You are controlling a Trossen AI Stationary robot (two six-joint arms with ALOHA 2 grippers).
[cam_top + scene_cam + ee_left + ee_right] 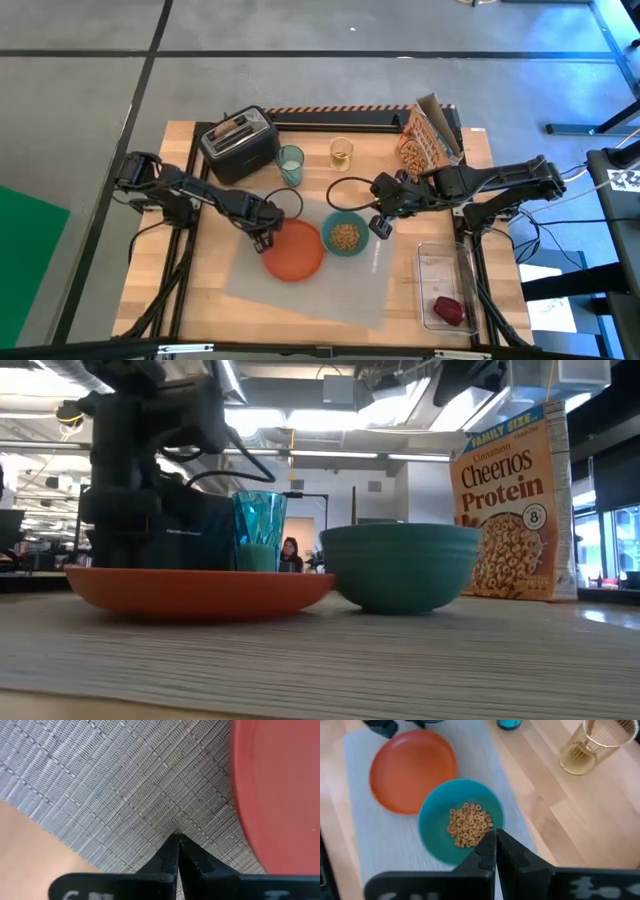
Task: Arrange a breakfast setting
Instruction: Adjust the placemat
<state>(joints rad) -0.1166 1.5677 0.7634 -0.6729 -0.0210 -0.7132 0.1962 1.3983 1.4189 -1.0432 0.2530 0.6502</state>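
Observation:
The grey placemat (330,285) lies on the table. On it are the orange plate (293,251) and, to its right, the teal bowl (345,236), which holds cereal rings. My left gripper (262,238) is shut, low at the plate's left rim (240,820), with its tips (177,838) over the mat. My right gripper (380,226) is shut and empty, above the bowl's right rim (492,837). The pale teal tumbler (290,162) stands behind the plate. A toast slice (232,128) sticks out of the black toaster. The dark-red fruit (448,310) lies in a clear tray. No spoon shows. My left gripper points its shut fingertips (170,852) down at the placemat (125,795), just beside the plate's rim. I cannot tell whether they touch the mat.
The black toaster (240,143) stands at the far left. A small yellowish glass (341,152) and a cereal box (425,140) stand at the far edge. A clear tray (445,285) sits at the near right. There is bare placemat in front of the plate and bowl.

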